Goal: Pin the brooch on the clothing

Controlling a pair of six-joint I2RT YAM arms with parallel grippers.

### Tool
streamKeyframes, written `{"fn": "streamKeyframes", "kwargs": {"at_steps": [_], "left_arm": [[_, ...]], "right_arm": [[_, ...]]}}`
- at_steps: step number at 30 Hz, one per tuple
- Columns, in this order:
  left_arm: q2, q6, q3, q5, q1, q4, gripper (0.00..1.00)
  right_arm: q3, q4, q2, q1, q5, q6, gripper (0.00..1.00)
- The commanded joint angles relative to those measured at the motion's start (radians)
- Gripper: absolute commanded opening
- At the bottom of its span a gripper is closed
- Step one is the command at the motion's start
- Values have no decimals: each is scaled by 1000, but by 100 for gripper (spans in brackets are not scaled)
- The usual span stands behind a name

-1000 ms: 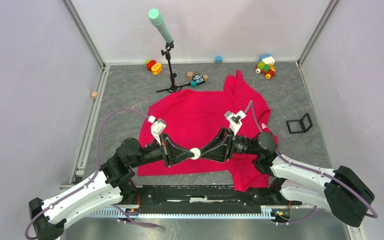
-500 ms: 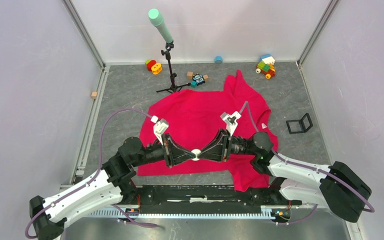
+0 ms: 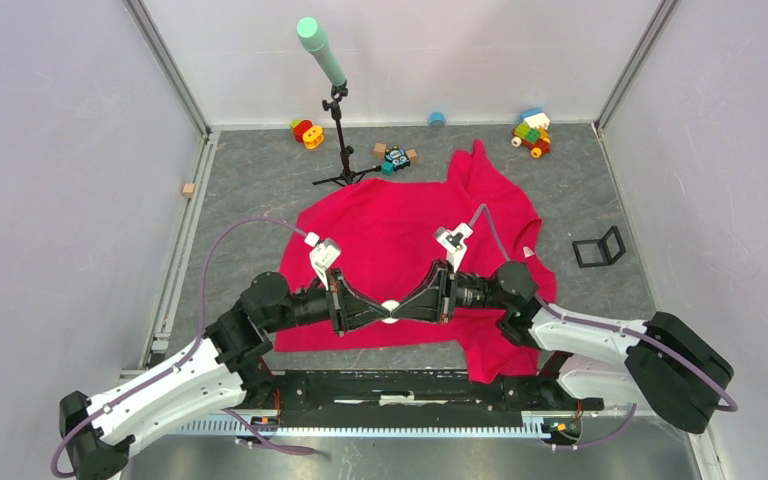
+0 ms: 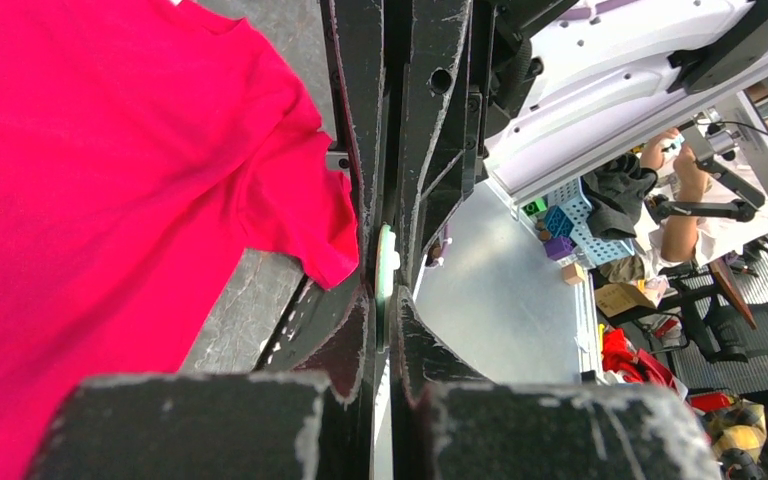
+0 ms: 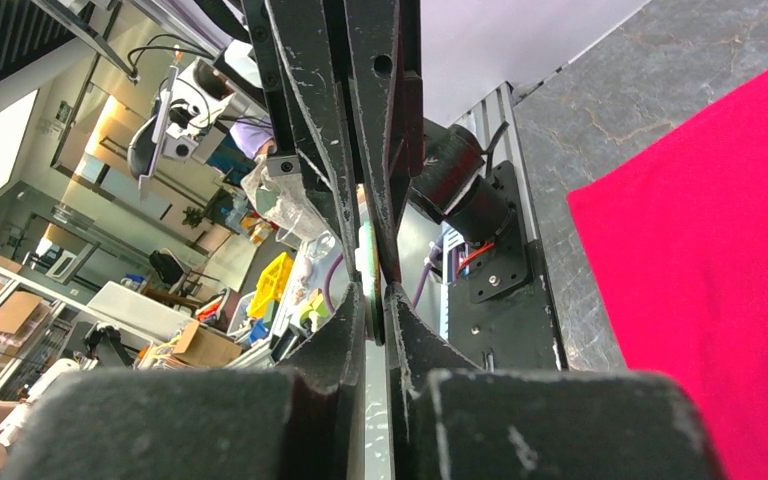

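- Top external: the left gripper (image 3: 381, 310) and the right gripper (image 3: 402, 309) meet tip to tip above the near part of the clothing (image 3: 400, 225), with the brooch (image 3: 391, 309) showing as a pale disc between them.
- Left wrist: its fingers (image 4: 358, 330) are nearly closed and pinch the brooch (image 4: 386, 262) edge-on.
- Right wrist: its fingers (image 5: 405, 325) are likewise narrow and clamp the brooch's (image 5: 367, 255) rim, with the clothing (image 5: 720, 260) at the right.

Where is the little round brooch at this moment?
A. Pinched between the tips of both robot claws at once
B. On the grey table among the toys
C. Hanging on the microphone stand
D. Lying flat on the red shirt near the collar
A: seen from above, the brooch sits where the left gripper and right gripper meet tip to tip, and both wrist cameras show its thin edge clamped.
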Motion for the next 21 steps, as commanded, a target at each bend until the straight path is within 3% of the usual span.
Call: {"fn": "streamKeyframes", "kwargs": {"at_steps": [1,12,17,19,21], "left_arm": [[28,-13,38,59,-8,81,2],[47,-5,54,95,-8,82,2],[19,4,34,40,-8,54,2],[3,10,29,13,-8,33,2],[-6,13,23,-11,-7,11,2]], "right_arm": [[31,-110,51,25,46,-48,0],[67,-271,80,27,100,-154,0],[85,-317,27,27,70,-217,0],[96,-383,-17,26,96,-260,3],[102,-427,-75,25,127,-296,13]]}}
